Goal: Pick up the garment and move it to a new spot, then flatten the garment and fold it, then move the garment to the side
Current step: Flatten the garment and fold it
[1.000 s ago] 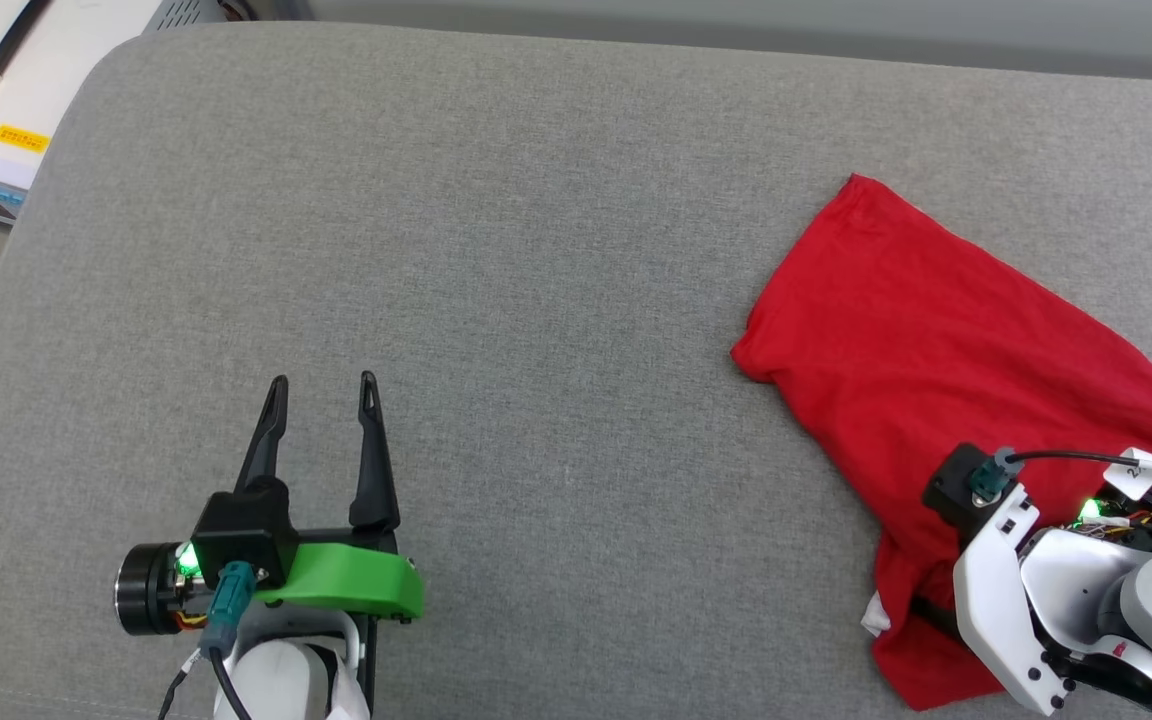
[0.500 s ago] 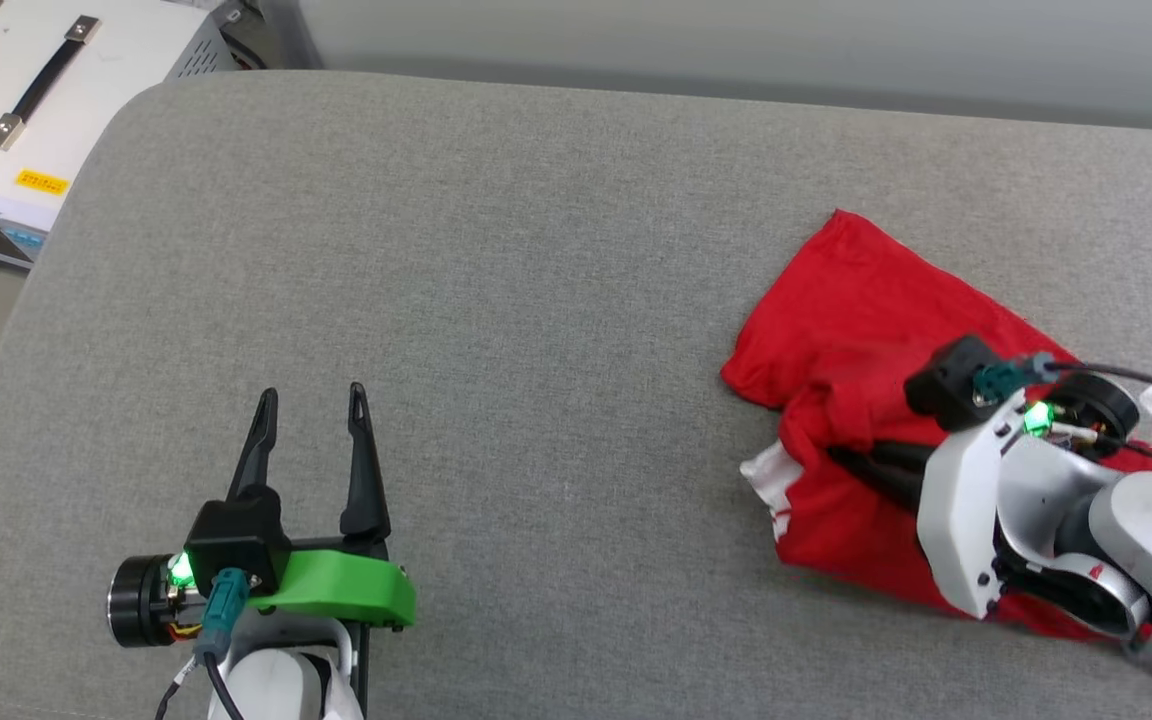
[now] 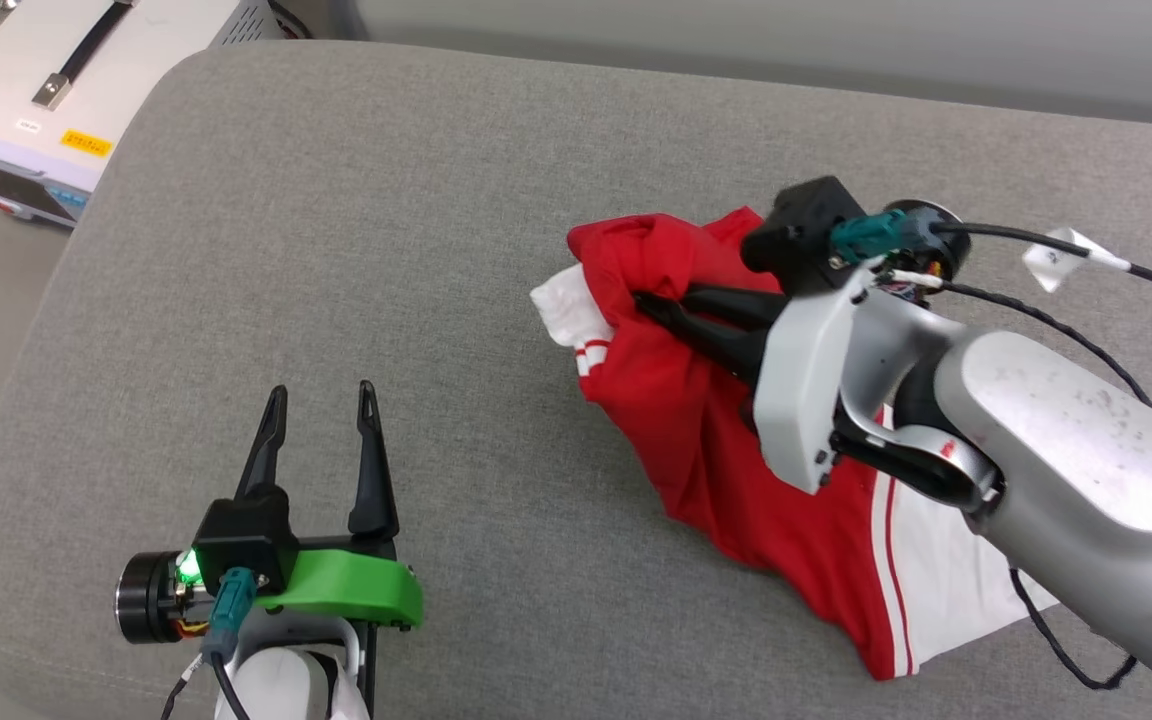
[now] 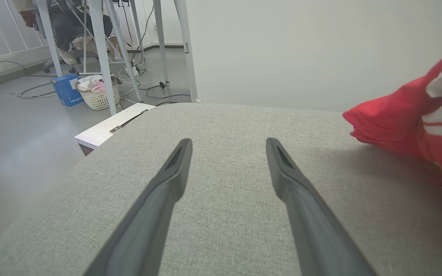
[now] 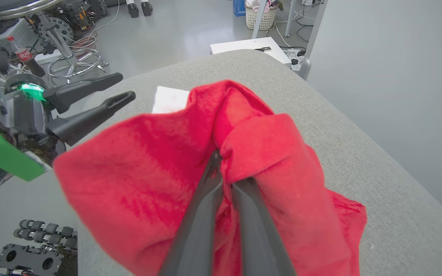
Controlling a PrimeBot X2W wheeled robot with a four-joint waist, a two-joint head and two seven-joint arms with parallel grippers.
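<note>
Grey woven cushion point(image 3: 416, 260) with rounded corners lies under the head view, with much bare room at the middle and left. On it, right of centre, the garment point(image 3: 696, 440) is soft, red and bunched, with a white striped sleeve on the near right. The right gripper point(image 3: 642, 302) is closed and pinches a red fold at its far left end. The left gripper point(image 3: 324, 390) is spread wide and empty, near left.

Left wrist view adds a pale wall and a woven basket point(image 4: 98, 97) on the floor.

Right wrist view shows the thin fingers point(image 5: 200, 218) pressed together inside the fold.
</note>
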